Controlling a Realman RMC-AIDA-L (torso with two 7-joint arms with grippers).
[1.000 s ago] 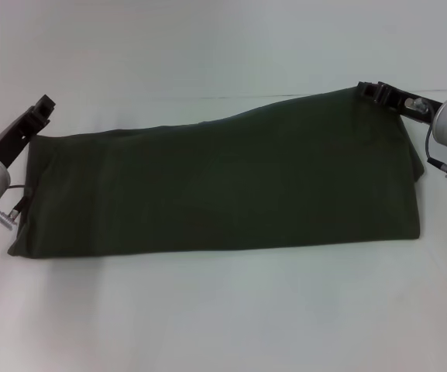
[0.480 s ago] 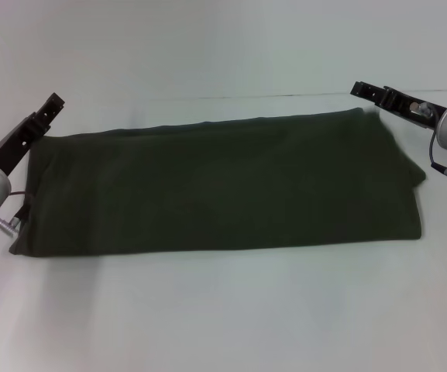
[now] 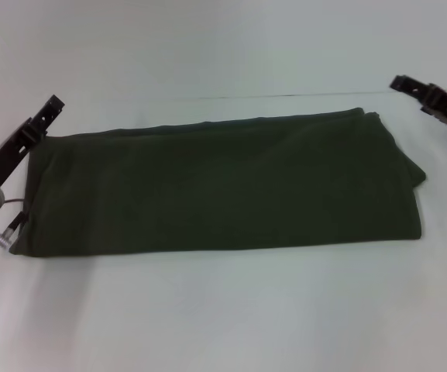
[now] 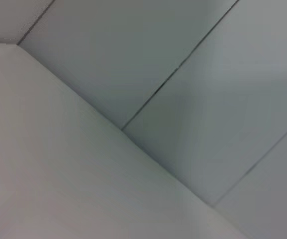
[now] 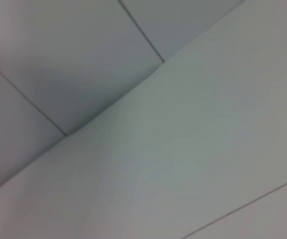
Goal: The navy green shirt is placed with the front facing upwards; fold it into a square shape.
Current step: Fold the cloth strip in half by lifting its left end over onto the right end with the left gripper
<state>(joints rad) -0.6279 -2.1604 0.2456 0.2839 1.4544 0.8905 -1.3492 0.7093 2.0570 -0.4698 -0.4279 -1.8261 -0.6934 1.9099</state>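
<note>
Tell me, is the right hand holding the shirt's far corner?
No: the right hand hangs clear of the navy green shirt, off its far right corner.

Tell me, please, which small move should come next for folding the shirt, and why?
Probably bring one gripper back to a short end, say the right gripper, to fold it across. The navy green shirt lies as a long band, not square, and both grippers are off it.

We see the navy green shirt (image 3: 223, 186) lying folded into a long band across the middle of the surface (image 3: 223, 310), running from left to right. Our left end effector (image 3: 43, 116) sits just beside the band's far left corner, raised off it. Our right end effector (image 3: 413, 87) is at the far right, apart from the shirt's far right corner.
</note>
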